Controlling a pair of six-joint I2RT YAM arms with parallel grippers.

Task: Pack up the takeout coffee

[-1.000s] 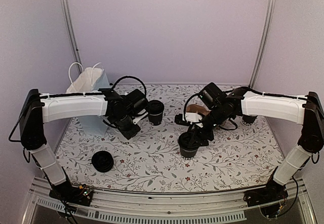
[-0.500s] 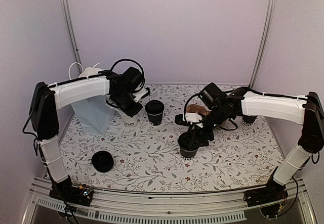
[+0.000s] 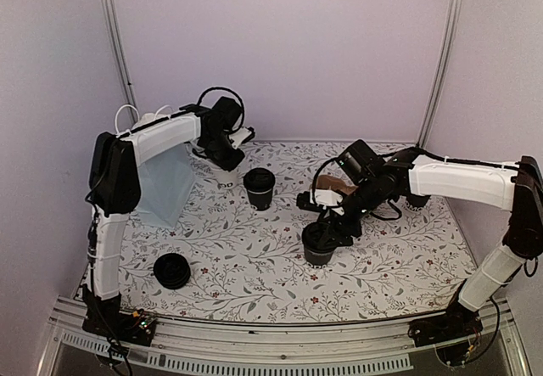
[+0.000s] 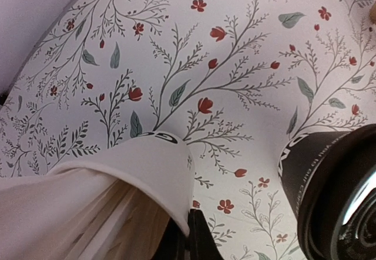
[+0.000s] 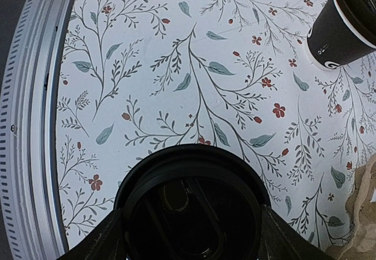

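A takeout coffee, a black cup with a black lid [image 3: 319, 242], stands at table centre. My right gripper [image 3: 338, 223] is shut on it; in the right wrist view the lid [image 5: 191, 207] fills the gap between the fingers [image 5: 97, 239]. A second lidded black cup [image 3: 259, 187] stands further back and also shows in the right wrist view [image 5: 346, 22] and the left wrist view [image 4: 335, 195]. My left gripper [image 3: 222, 157] is at the back left, shut on the rim of a white paper cup [image 4: 147, 172] with black lettering, held upright with its base at the table top.
A white paper bag [image 3: 157, 181] stands at the back left beside the left arm. A low pile of black lids [image 3: 172, 270] lies front left. A brown cardboard piece [image 3: 331, 191] lies behind the right gripper. Black cups [image 3: 416, 198] stand behind the right arm.
My left arm has swung from the table's middle left to the back, carrying the white cup past the bag. The right gripper and its cup have barely shifted.
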